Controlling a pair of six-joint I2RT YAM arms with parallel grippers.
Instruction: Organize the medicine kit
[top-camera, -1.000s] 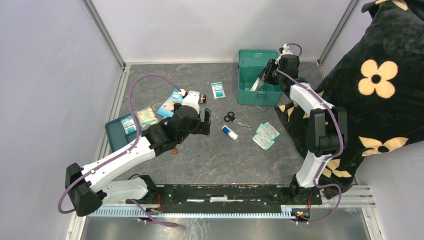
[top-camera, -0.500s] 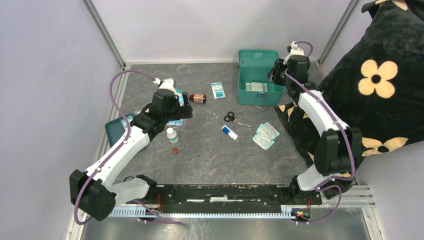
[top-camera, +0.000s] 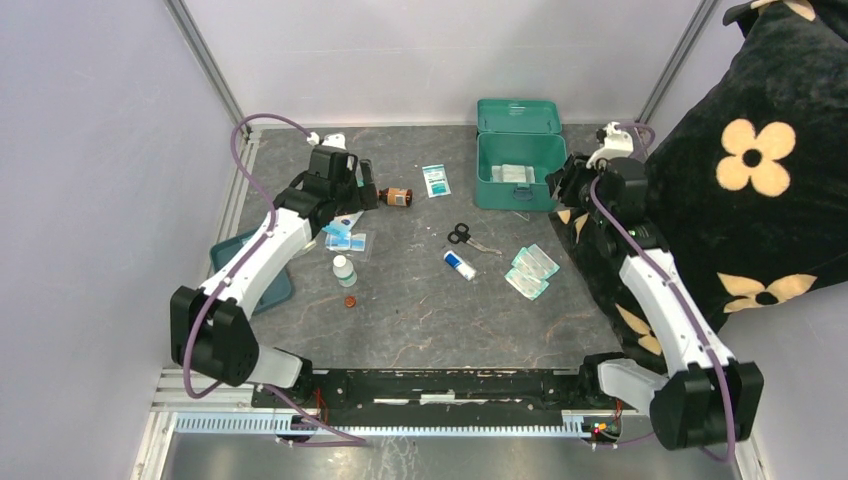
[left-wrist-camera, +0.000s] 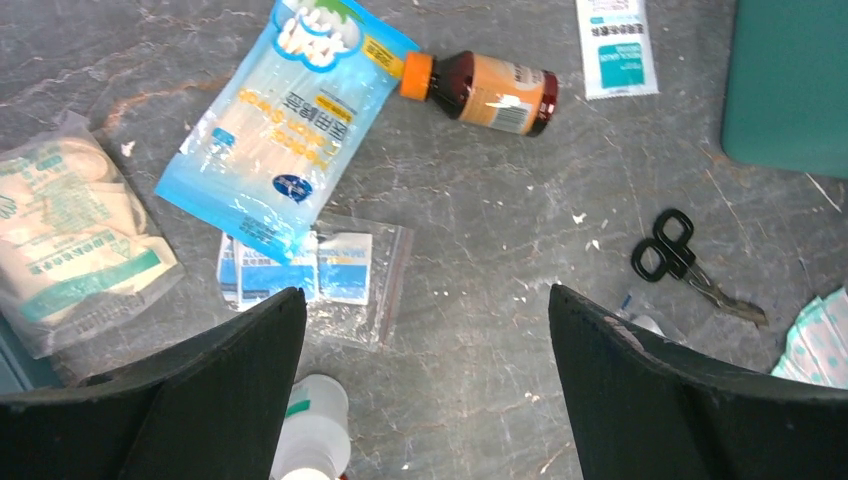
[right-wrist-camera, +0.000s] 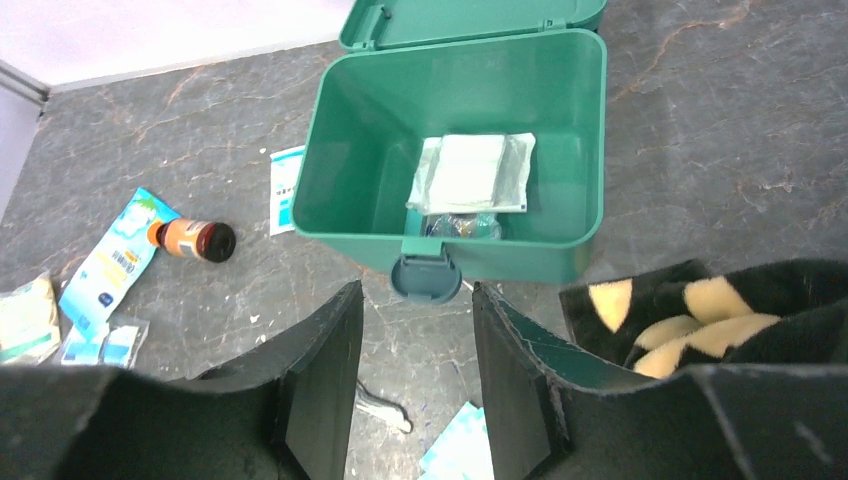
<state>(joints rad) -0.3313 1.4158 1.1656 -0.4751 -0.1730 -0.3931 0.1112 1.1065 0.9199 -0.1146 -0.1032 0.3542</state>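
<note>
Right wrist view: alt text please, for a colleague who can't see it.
An open teal-green plastic box, hinged lid back, holds a white sealed packet on a grey marbled table. The right hand, black fingers apart and empty, hovers at its latch side. A brown bottle lies left.

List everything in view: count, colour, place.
medicine kit: 1, teal-green, open, far side
packet: 1, pale, inside kit
brown bottle: 1, orange cap, left of kit
sachet: 1, white-teal, beside bottle
blue packet: 1, near bottle
clear bag: 1, blue-white sachets, by blue packet
pale pack: 1, green print, by tray
white bottle: 1, mid-left
round bit: 1, orange-brown, by white bottle
scissors: 1, black handles, centre
tube: 1, white-blue, centre
dotted packets: 3, teal, right of tube
tray: 1, teal, left edge
blanket: 1, black, cream flowers, right
left gripper: open, empty
right gripper: open, empty
</note>
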